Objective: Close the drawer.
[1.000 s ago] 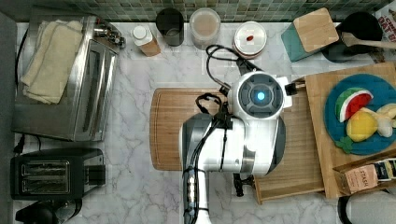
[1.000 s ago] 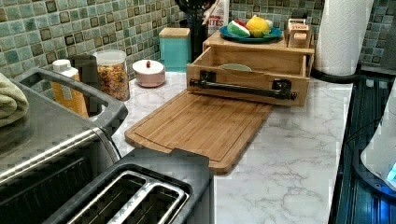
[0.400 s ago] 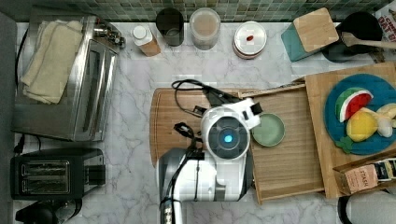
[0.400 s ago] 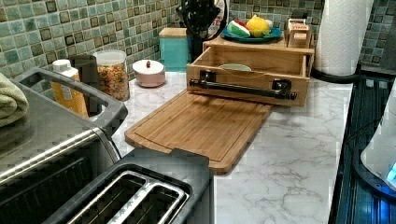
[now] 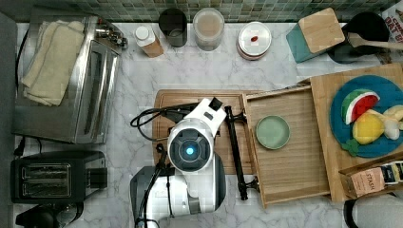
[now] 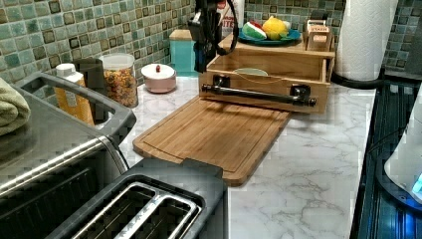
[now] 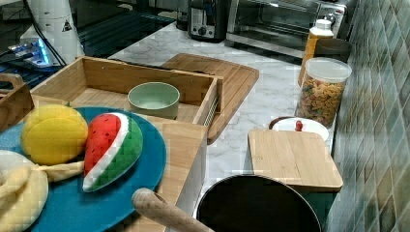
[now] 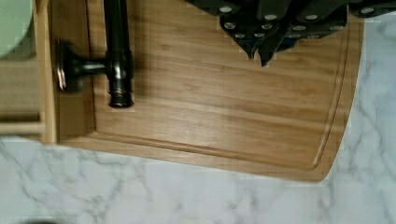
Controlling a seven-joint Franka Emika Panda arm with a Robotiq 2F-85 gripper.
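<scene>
The drawer (image 5: pixel 290 147) is a light-wood tray pulled out from under the wooden shelf toward the top view's left, over the edge of the cutting board. It holds a green bowl (image 5: pixel 272 132). Its black bar handle (image 5: pixel 235 152) runs along the front. My gripper (image 5: pixel 209 114) hangs over the cutting board just beside one end of the handle (image 8: pixel 116 51), apart from it. In the wrist view the gripper (image 8: pixel 261 51) looks shut with nothing in it. The left view has the gripper (image 6: pixel 201 62) above the left end of the drawer (image 6: pixel 263 74). The right view looks into the drawer (image 7: pixel 96 96).
The bamboo cutting board (image 5: pixel 190 102) lies under my arm. A teal block (image 5: pixel 316 33), jars (image 5: pixel 208 28) and a bottle (image 5: pixel 147 42) line the tiled wall. A toaster oven (image 5: pixel 66 76) and a toaster (image 5: pixel 52 178) stand at the top view's left. Toy fruit on a blue plate (image 5: pixel 380 95) tops the shelf.
My arm has swung from above the drawer toward the top view's left and now hangs over the cutting board by the handle. The drawer has not moved.
</scene>
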